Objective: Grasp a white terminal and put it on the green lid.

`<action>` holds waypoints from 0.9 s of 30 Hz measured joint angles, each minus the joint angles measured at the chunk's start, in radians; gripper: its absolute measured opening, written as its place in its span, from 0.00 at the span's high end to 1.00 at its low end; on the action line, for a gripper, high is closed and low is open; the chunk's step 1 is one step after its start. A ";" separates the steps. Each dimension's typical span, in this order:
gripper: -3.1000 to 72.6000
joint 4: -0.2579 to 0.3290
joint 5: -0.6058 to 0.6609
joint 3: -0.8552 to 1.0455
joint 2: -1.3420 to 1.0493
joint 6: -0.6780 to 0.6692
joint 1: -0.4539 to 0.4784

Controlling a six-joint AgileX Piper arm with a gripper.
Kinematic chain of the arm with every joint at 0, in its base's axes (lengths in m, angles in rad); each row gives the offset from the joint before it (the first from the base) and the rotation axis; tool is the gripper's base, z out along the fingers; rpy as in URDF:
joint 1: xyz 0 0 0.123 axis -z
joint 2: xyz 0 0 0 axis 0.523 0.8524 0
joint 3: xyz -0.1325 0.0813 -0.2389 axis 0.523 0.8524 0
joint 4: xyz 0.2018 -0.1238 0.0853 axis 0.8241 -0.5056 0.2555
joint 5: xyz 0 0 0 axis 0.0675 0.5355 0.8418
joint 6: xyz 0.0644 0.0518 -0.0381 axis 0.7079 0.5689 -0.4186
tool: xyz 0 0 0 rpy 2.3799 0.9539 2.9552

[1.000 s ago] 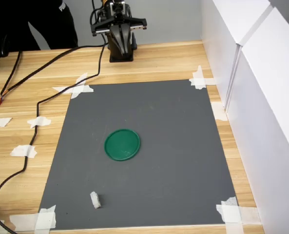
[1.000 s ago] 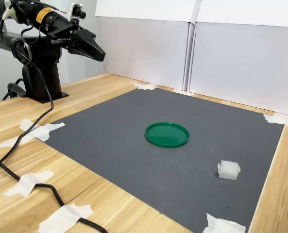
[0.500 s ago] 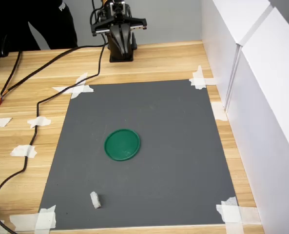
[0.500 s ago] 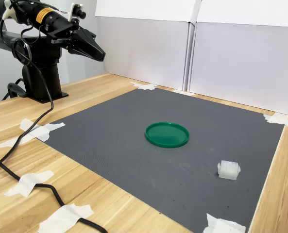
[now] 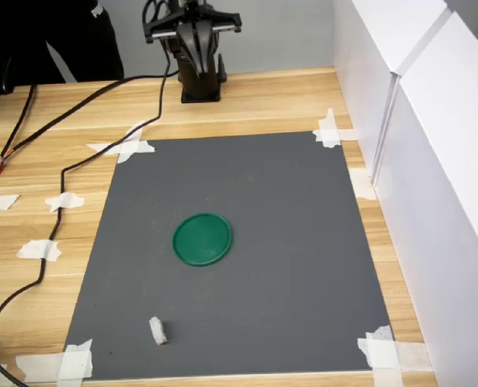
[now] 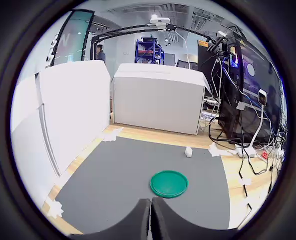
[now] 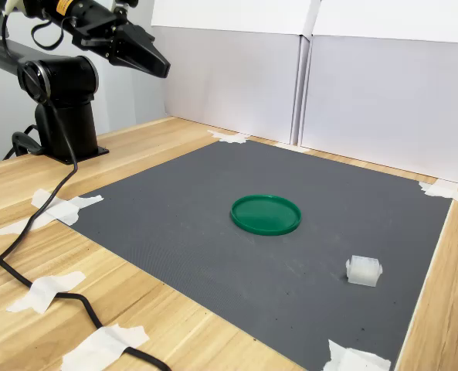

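Lifted higher since before — gripper (image 7: 161, 69) pinched shut, empty, well apart from white terminal (image 7: 364, 270) — looked light, stiff, small; best pinched across flat sides.

Probably lab: monitors (image 6: 247, 75), cable clutter (image 6: 247, 145)

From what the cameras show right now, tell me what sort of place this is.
Probably a robotics lab bench: a gray mat taped to a wooden table, white partition boards, and monitors with cabling behind.
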 joint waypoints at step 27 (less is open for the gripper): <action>0.98 -0.122 0.348 -0.689 0.864 -0.008 0.000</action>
